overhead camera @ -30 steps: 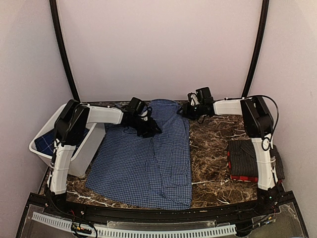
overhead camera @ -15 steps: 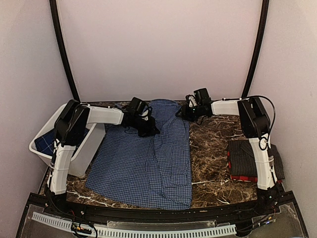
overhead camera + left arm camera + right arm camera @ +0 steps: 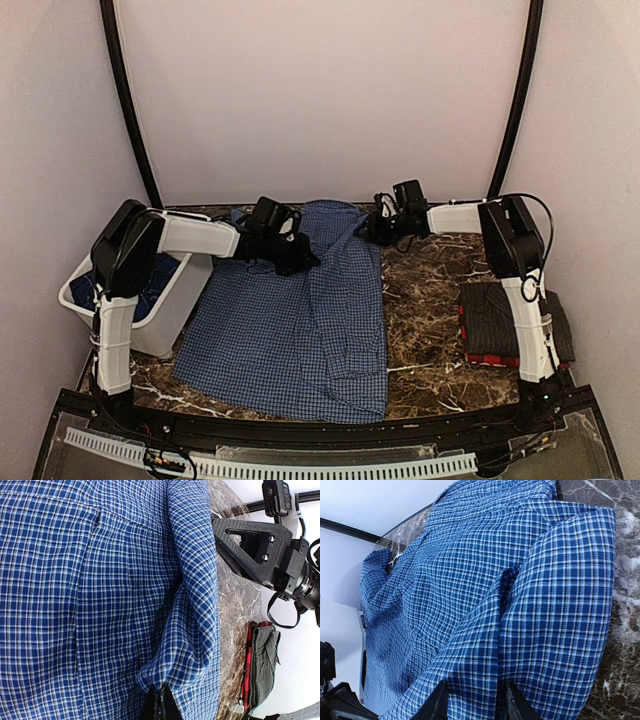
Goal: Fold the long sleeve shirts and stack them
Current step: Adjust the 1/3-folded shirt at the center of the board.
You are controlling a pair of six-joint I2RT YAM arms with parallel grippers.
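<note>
Clearly the job is only partly done. Left of the checked shirt [image 3: 290, 340], just beside its edge, stands the white bin [image 3: 150, 330] with a dark blue cloth [image 3: 95, 290] in it; I cannot tell whether that is another shirt waiting its turn. The checked shirt itself lies spread on the table [image 3: 430, 300], with its right side already turned over the middle, so its folding has begun but looks far from finished. At the shirt's far end, left of its middle, the left tool [image 3: 160, 702] is clenched on a small fold of the check cloth. At the shirt's far right corner, the right tool [image 3: 475, 700] has its fingers apart astride the folded edge, not yet clamped as far as I can see. Well apart to the right of the checked shirt sits the finished pile: the pinstriped shirt [image 3: 495, 320] folded on top of the plaid shirt [image 3: 490, 355]. By my reckoning, two are stacked and this one must be folded and added.
</note>
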